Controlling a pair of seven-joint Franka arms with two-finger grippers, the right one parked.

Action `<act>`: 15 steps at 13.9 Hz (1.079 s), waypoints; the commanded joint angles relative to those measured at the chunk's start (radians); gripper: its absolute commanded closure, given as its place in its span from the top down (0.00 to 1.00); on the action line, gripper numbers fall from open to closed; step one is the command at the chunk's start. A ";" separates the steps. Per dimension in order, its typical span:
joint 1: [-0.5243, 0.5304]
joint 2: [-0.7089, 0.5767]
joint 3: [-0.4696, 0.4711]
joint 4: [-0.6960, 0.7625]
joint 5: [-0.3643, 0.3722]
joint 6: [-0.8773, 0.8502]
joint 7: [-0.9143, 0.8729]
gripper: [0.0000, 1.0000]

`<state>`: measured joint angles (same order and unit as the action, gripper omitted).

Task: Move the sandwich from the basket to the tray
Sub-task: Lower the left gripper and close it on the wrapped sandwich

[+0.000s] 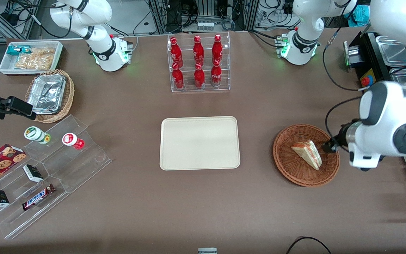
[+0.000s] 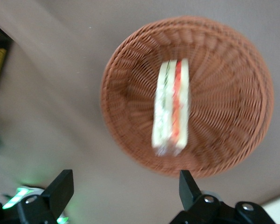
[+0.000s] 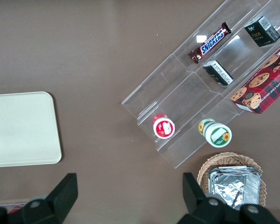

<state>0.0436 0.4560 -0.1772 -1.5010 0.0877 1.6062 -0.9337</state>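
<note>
The sandwich (image 1: pixel 308 152) is a small clear-wrapped white-bread wedge with red and green filling. It lies in the round reddish-brown wicker basket (image 1: pixel 287 165) toward the working arm's end of the table. In the left wrist view the sandwich (image 2: pixel 171 107) lies in the middle of the basket (image 2: pixel 224 93). My left gripper (image 2: pixel 126 186) is open and empty, above the table just off the basket's rim; in the front view it (image 1: pixel 330 145) is at the basket's edge. The cream tray (image 1: pixel 200 143) lies empty at the table's middle.
A clear rack of red bottles (image 1: pixel 198 63) stands farther from the front camera than the tray. Toward the parked arm's end are a clear stepped stand (image 1: pixel 44 173) with snacks, a lighter basket with foil containers (image 1: pixel 49 94) and a white snack bin (image 1: pixel 30 56).
</note>
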 commanded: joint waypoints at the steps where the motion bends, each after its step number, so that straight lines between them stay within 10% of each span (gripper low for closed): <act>1: -0.001 0.029 -0.005 -0.034 -0.002 0.091 -0.103 1.00; 15: 0.001 0.052 -0.004 -0.376 0.014 0.523 -0.177 0.99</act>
<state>0.0425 0.5240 -0.1799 -1.8257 0.0886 2.0824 -1.0887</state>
